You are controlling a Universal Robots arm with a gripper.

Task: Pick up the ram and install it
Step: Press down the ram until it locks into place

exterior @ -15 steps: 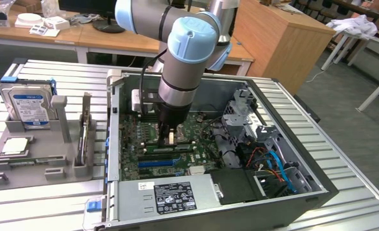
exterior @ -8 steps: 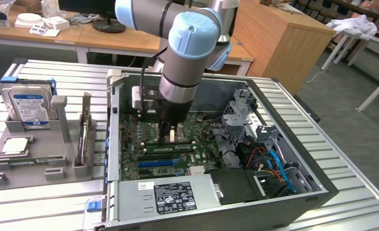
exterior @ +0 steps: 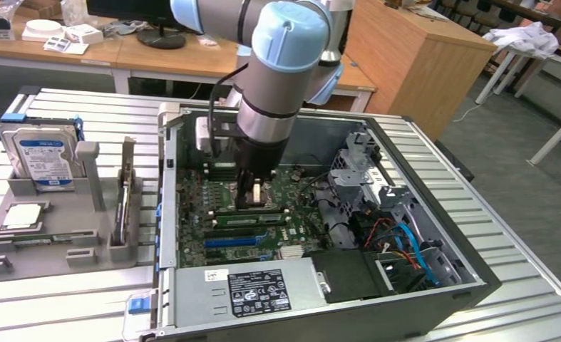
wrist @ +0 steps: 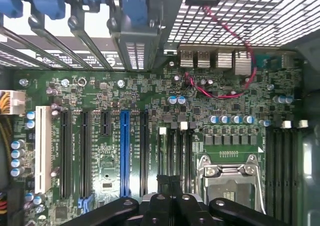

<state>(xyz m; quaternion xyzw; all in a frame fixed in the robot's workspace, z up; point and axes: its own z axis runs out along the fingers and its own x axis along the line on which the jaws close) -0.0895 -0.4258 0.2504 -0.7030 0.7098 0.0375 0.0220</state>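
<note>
Arm is apparently seating 1 ram stick

The gripper, fingers pressed together and holding nothing (as far as shows), is poising just beside the ram lying along the motherboard slots; seating is likely calling for straight, even downward pressure.

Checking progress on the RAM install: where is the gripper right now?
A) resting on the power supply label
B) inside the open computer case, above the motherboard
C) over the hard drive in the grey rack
B: the gripper hangs inside the open computer case, just above the motherboard.
</note>
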